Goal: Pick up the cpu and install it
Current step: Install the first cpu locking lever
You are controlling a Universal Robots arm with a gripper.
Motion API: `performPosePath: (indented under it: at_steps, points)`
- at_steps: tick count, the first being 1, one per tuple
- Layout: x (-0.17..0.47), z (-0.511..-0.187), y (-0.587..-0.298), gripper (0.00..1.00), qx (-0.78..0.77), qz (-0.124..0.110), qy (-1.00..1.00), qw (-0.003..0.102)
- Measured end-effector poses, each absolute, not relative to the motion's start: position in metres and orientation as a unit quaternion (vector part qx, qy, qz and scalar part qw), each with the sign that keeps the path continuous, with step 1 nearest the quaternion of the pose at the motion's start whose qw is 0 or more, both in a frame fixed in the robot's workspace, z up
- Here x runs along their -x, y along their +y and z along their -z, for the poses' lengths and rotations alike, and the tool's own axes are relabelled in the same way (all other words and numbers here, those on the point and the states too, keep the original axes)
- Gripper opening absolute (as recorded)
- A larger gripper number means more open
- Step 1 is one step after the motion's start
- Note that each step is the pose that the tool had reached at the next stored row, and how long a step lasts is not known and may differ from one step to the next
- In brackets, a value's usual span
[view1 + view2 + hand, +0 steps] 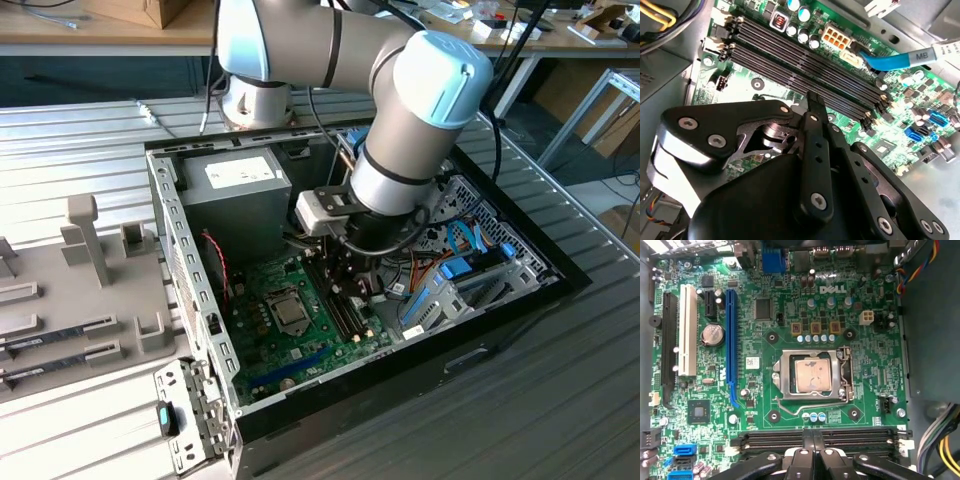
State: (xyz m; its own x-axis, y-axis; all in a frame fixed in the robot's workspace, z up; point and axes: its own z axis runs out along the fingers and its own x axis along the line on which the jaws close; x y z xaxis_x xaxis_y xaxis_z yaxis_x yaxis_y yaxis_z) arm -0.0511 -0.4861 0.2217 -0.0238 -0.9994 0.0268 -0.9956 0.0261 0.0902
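First wrist view: cpu (pixel 813 376) sits in the socket (pixel 812 377) at frame centre, on the board (pixel 765 405).
Gripper (pixel 812 452): fingers clenched together, holding nothing, over the memory slots (pixel 825 436) at the lower edge.
Exterior view: gripper (pixel 352 285) inside the case (pixel 190 270), just right of the cpu (pixel 290 312).

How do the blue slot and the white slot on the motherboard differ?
The blue slot is longer than the white slot, running further toward the memory slots. The blue slot lies nearer the cpu in its socket; the white slot sits one row further away. The blue slot ends in a small hooked latch; the white slot shows none. Both are narrow, empty and parallel on the green motherboard.
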Motion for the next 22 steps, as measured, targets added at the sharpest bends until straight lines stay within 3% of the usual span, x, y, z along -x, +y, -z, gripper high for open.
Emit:
performPosePath:
  at_steps: [22]
  points:
    - [0.070,-0.209,-0.506,0.11,-0.698,0.024,-0.715,0.040]
